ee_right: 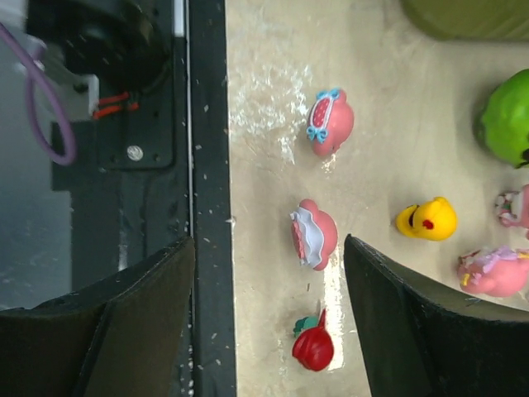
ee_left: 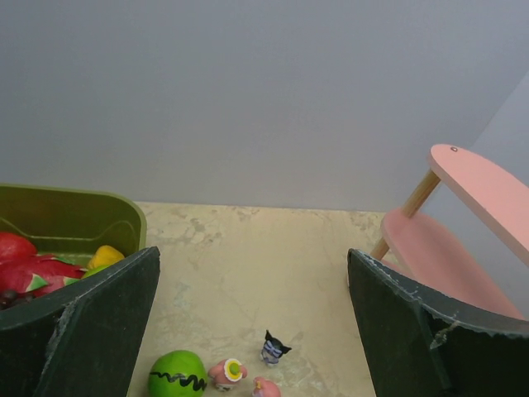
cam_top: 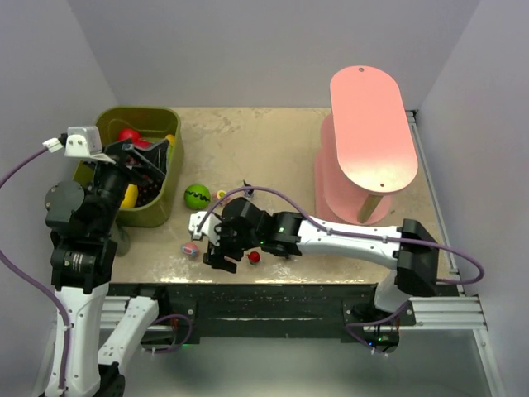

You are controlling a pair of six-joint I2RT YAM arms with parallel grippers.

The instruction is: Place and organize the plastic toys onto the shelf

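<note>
Seen from above, the right arm lies across the little toys and hides most of them. Its own camera shows more. The right pincer (ee_right: 269, 248) is spread wide and holds nothing. A pink toy with a white frill (ee_right: 314, 234) lies on the tabletop (ee_right: 273, 50) between its two fingers and touches neither. Farther back between the fingers is a red toy (ee_right: 314, 347), with one finger's edge close to it. Out past the fingertips lies a pink toy with a blue bow (ee_right: 331, 122).

Just outside the finger far from the tabletop's edge sits a yellow duck toy (ee_right: 426, 220). Beyond it are another pink toy (ee_right: 496, 271) and a pink and white bit (ee_right: 514, 207) cut off by the picture's edge, too little to tell what it is. The green ball (ee_right: 506, 116) is half cut off too. The other finger hangs over the black rail (ee_right: 207, 165) at the tabletop's edge.

The left pincer (ee_left: 252, 256) is also wide apart and holds nothing. It is up by the green bin (ee_left: 74, 215), whose fruit one finger partly hides. Low between its fingers I can see a dark little toy (ee_left: 273, 347) and a pink toy with a yellow spot (ee_left: 226, 372).

The pink shelf (cam_top: 372, 124) stands well apart from both pincers, on the right pincer's arm side. Its top board hides most of the lower boards.
</note>
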